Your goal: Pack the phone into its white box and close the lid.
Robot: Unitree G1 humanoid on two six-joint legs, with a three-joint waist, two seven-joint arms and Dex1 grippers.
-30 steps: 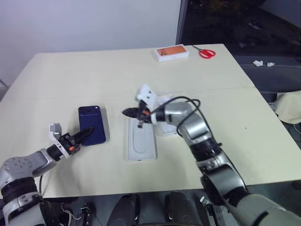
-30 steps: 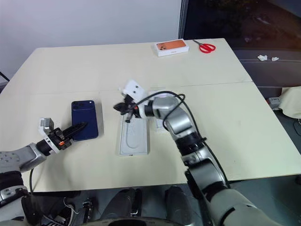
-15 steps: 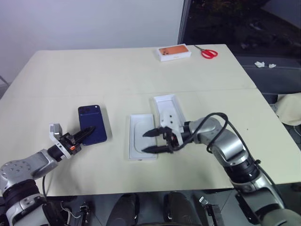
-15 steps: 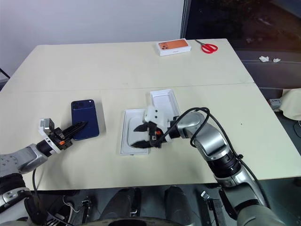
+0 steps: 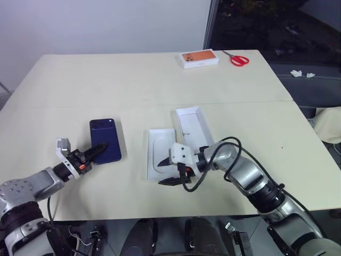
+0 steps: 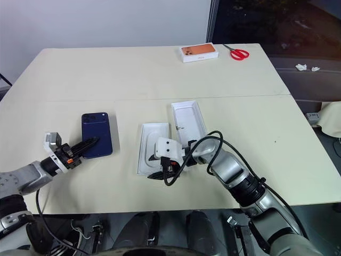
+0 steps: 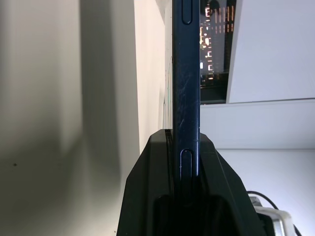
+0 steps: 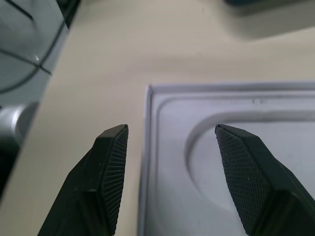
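I am holding my right gripper [image 5: 165, 172] with its 2 fingers spread apart and nothing between them, hovering over the near corner of the white box [image 5: 161, 160], which is lying flat on the table [image 5: 133, 80] with its moulded insert facing up; in my right wrist view 1 fingertip is sitting over the bare table just outside the box's rim and the other over the oval recess. The lid [image 5: 192, 128] is lying open-side up just beside the box, on its far right side, touching or nearly touching it. My left gripper [image 5: 91, 154] is clamped on the left long edge of the phone [image 5: 105, 140], which is lying back-up to the left of the box and apart from it, camera cluster at the far end. The relation I am weighing is this: the phone's long axis is running away from me, nearly parallel to the box's long axis, and the box is lying to the right of my left gripper. So I am judging that my left arm, the 1 already gripping, is the nearer arm for carrying the phone sideways into the box, with little turning needed, while my right gripper is sitting well placed for steadying the box or fetching the lid.
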